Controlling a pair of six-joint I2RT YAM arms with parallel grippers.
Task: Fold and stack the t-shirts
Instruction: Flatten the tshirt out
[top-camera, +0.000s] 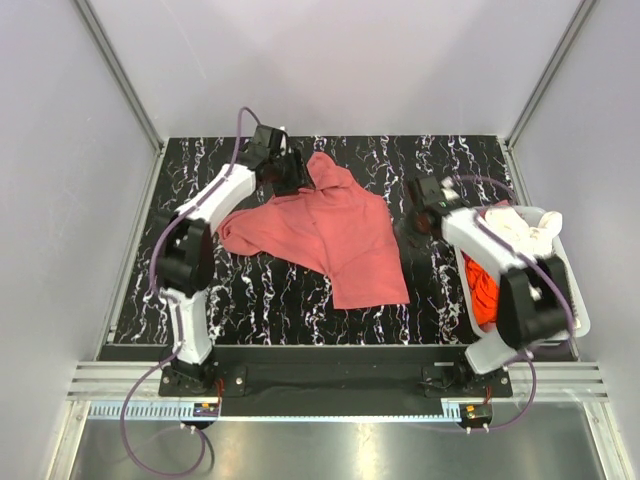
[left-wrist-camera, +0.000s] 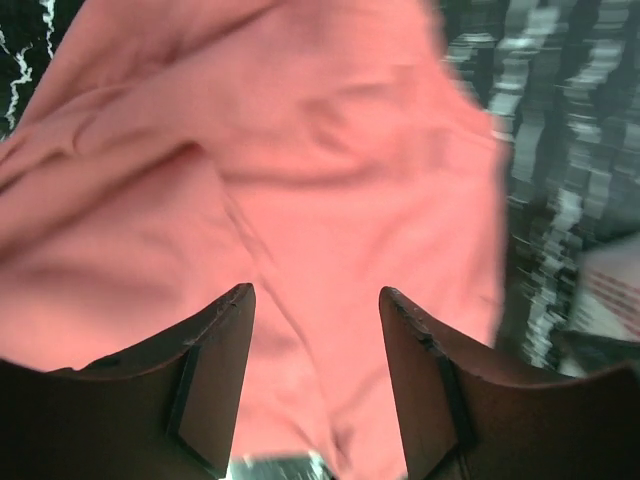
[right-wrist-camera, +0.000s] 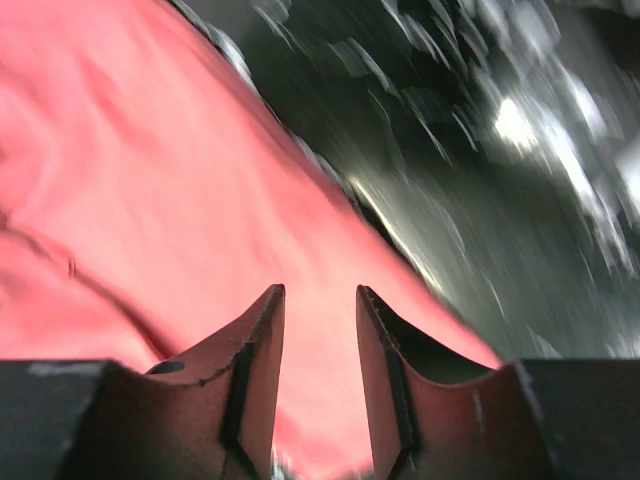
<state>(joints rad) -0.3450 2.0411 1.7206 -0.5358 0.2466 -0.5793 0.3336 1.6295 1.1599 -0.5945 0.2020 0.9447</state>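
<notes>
A: Where's the pink shirt (top-camera: 330, 235)?
B: Rumpled in the middle of the worktop (top-camera: 260, 290), not yet flat. An orange shirt (top-camera: 483, 285) sits in the basket (top-camera: 572, 300) on the right.
A: And the arms?
B: Left end effector (top-camera: 290, 172) is over the far corner, fingers apart, nothing clamped. Right end effector (top-camera: 424, 212) is just beside the right edge, also apart.
A: So spreading comes first, I'd say.
B: Agreed. Pinch a single layer at two corners of one hem and lift only enough to free the creases. Then draw both arms apart evenly, so it lies flat before any fold
</notes>
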